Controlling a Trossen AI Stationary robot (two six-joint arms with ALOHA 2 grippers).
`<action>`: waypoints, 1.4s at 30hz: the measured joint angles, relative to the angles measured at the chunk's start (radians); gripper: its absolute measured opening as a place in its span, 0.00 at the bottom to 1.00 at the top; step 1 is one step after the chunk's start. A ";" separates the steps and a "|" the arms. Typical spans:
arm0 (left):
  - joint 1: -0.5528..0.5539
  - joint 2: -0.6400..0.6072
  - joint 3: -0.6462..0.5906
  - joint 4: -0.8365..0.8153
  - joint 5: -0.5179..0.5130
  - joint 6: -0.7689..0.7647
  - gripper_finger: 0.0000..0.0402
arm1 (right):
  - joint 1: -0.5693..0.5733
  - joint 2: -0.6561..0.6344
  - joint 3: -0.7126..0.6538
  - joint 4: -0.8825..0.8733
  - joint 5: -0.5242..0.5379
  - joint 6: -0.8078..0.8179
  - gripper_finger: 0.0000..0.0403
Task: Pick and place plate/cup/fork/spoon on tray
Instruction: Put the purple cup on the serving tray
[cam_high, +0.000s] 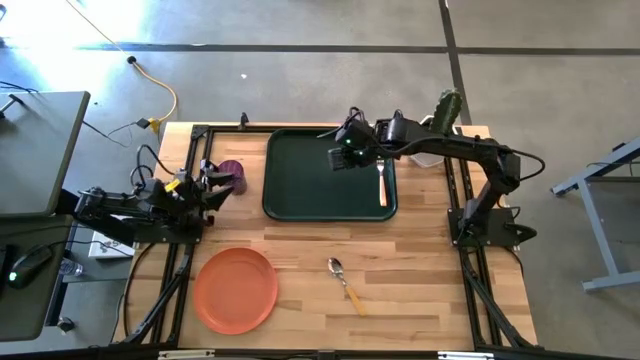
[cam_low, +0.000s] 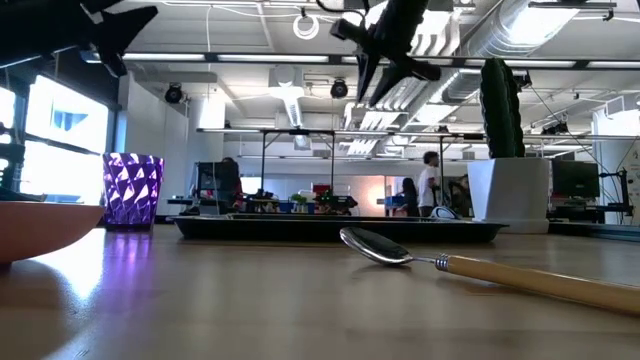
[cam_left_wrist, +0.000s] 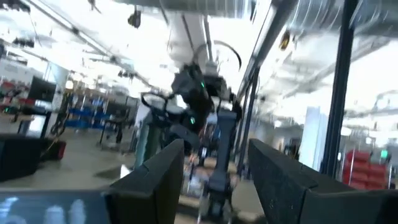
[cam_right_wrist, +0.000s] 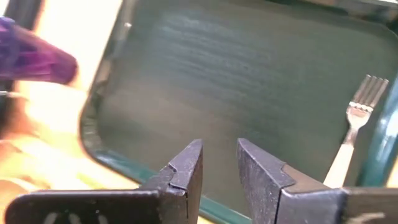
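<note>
**Fork on the tray, three pieces on the table**

The right gripper hangs above the dark green tray, over its right half. In the right wrist view its fingers stand a little apart with nothing between them, the bare tray floor showing through the gap.

The fork lies inside the tray along its right rim (tines pointing toward the far edge, handle toward the near one).

The purple cup stands upright on the table just beside the tray's left edge, near the left gripper. That arm is held high over the table's left side, its fingers partly open and empty. From above, the fingertips look very close to the cup, though they are well above it.

The orange plate sits flat on the wood near the front left, well apart from the tray. The spoon lies on the table in front of the tray, bowl nearest it.

A cactus in a white pot stands beyond the tray's far right corner.
</note>
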 joint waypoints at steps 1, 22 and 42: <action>0.000 0.000 0.000 0.027 0.000 0.000 0.42 | 0.010 0.000 0.015 0.001 0.007 0.000 0.23; 0.000 0.059 0.194 0.013 0.054 0.059 0.42 | 0.075 0.000 0.318 -0.001 0.107 -0.142 0.23; 0.010 0.490 0.776 -1.018 -0.257 -0.021 0.42 | 0.091 0.000 0.340 -0.230 0.192 -0.081 0.23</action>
